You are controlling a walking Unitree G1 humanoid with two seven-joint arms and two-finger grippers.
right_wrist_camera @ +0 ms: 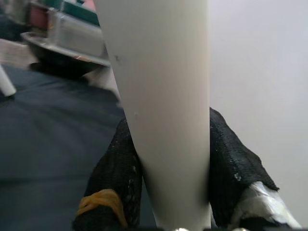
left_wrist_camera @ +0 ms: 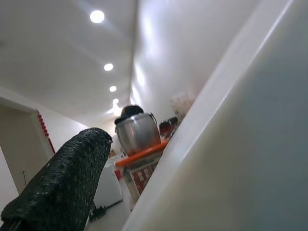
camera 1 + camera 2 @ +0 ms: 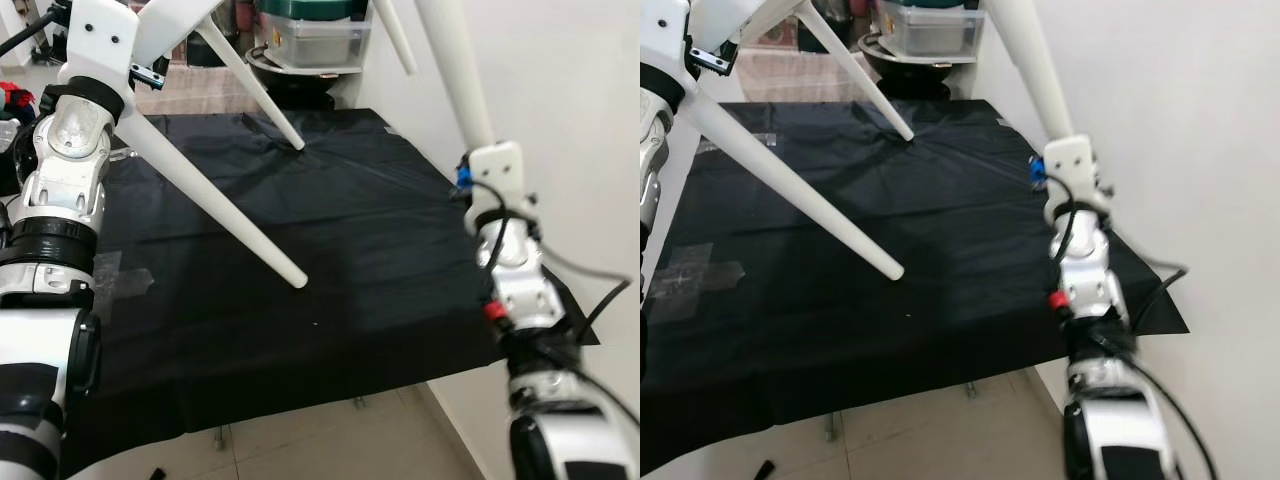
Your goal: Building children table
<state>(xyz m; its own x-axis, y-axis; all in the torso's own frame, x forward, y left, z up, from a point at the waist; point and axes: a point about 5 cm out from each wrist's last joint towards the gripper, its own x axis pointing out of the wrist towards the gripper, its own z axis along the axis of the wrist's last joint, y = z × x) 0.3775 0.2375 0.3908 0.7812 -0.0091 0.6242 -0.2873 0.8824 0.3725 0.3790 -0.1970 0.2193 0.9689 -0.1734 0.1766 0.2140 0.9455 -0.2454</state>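
Observation:
A white children's table hangs in the air over a black-covered work surface (image 3: pixel 350 230), its tapered legs pointing down and forward. The longest leg (image 3: pixel 215 200) ends just above the cloth, and a second leg (image 3: pixel 262 95) points at the far part. My right gripper (image 1: pixel 168 120) is shut on another white leg (image 3: pixel 462 70) by the right edge, a black finger (image 1: pixel 120 168) on each side of it. My left gripper (image 3: pixel 105 45) is raised at the upper left, open at the table's white part (image 2: pixel 240 144); one black finger (image 2: pixel 72 178) shows beside it.
A white wall (image 3: pixel 570 110) runs close along the right side. Behind the surface stands a clear bin with a green lid (image 3: pixel 312 35) on a dark round base. Pale tape patches (image 3: pixel 125 280) lie on the cloth at left. Tiled floor (image 3: pixel 330 440) lies below the near edge.

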